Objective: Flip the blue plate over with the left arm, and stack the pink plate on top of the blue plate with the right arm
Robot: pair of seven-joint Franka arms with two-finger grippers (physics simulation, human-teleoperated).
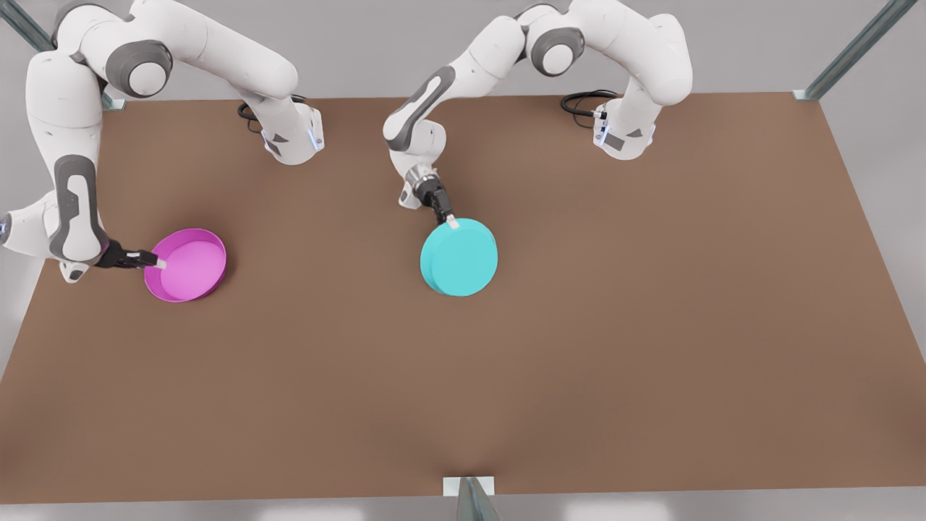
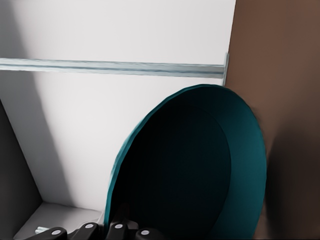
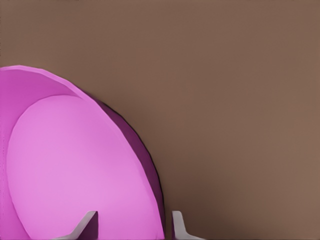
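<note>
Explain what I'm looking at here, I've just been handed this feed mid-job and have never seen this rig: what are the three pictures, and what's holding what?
You are seeing two white robot arms over a brown table, rendered in a simulator. The wide picture comes from a camera off the arms, looking down at the table. The other two come from cameras on the arms' wrists.

The arm at the middle of the front view is the left arm. Its tool grips the rim of the blue plate, which is tilted with its flat base toward the front camera; the left wrist view looks into the dark hollow side.

The arm on the front view's left is the right arm. Its tool straddles the rim of the pink plate, one fingertip inside and one outside. That plate is hollow side up, slightly tilted. The plates are well apart, not stacked.
</note>
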